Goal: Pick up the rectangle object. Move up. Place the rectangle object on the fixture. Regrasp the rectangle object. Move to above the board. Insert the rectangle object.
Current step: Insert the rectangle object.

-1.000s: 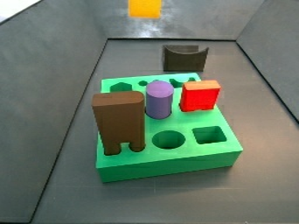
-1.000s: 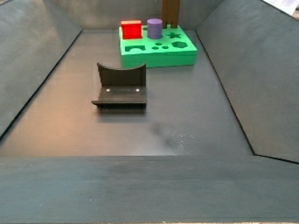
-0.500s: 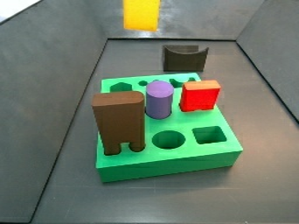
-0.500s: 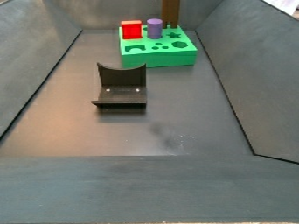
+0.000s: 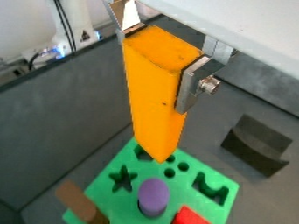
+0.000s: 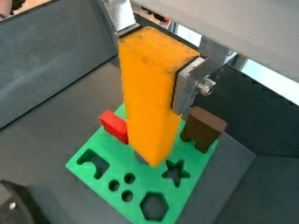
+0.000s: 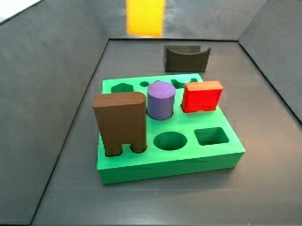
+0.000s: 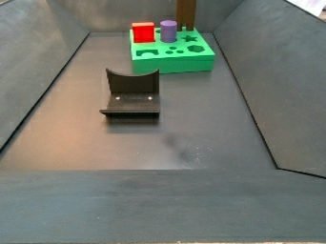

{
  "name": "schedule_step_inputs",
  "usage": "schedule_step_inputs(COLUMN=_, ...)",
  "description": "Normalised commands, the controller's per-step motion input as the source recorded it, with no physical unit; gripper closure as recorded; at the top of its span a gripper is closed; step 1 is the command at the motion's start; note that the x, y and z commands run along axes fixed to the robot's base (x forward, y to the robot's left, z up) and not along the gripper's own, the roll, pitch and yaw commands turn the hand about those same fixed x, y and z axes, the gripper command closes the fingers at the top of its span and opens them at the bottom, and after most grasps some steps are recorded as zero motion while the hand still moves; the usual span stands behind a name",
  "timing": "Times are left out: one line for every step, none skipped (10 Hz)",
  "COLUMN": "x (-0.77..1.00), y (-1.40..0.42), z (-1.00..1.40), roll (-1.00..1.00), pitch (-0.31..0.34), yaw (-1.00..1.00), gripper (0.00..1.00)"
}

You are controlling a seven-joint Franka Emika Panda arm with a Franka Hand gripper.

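My jaws (image 5: 163, 54) are clenched on the upper part of the rectangle object (image 5: 159, 96), one silver finger (image 6: 194, 84) pressed flat against its side in both wrist views. The yellow-orange bar hangs on end between my jaws, its lower end clear of the board (image 5: 193, 179), which lies directly below. In a side view only the bar's lower end (image 7: 145, 16) shows at the upper edge, high above the green board (image 7: 177, 157). Below my jaws the board carries a brown arch-legged block (image 7: 120, 124), a purple cylinder (image 7: 161, 100) and a red block (image 7: 202, 96). The fixture (image 8: 130, 94) stands apart from the board on the floor, off to one side of my jaws, with nothing resting on it.
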Motion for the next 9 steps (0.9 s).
schedule_step_inputs(x=0.65, y=-0.51, z=-0.25, roll=0.0, pitch=-0.076, yaw=0.25, gripper=1.0)
schedule_step_inputs(x=0.73, y=-0.49, z=-0.23, roll=0.0, pitch=-0.046, yaw=0.25, gripper=1.0)
schedule_step_inputs(x=0.81, y=-0.47, z=-0.21, roll=0.0, pitch=-0.009, yaw=0.21, gripper=1.0)
schedule_step_inputs(x=0.78, y=-0.37, z=-0.13, roll=0.02, pitch=0.0, yaw=0.13, gripper=1.0)
schedule_step_inputs(x=0.11, y=0.0, z=0.0, roll=0.0, pitch=0.001, yaw=-0.02, gripper=1.0)
schedule_step_inputs(x=0.0, y=-0.02, z=0.0, roll=0.0, pitch=0.0, yaw=0.0, gripper=1.0)
schedule_step_inputs(x=0.13, y=-0.15, z=0.0, roll=0.0, pitch=0.0, yaw=0.0, gripper=1.0)
schedule_step_inputs(x=0.32, y=-0.29, z=0.0, roll=0.0, pitch=0.0, yaw=0.0, gripper=1.0)
schedule_step_inputs(x=0.51, y=-0.45, z=-0.03, roll=0.07, pitch=0.0, yaw=0.0, gripper=1.0)
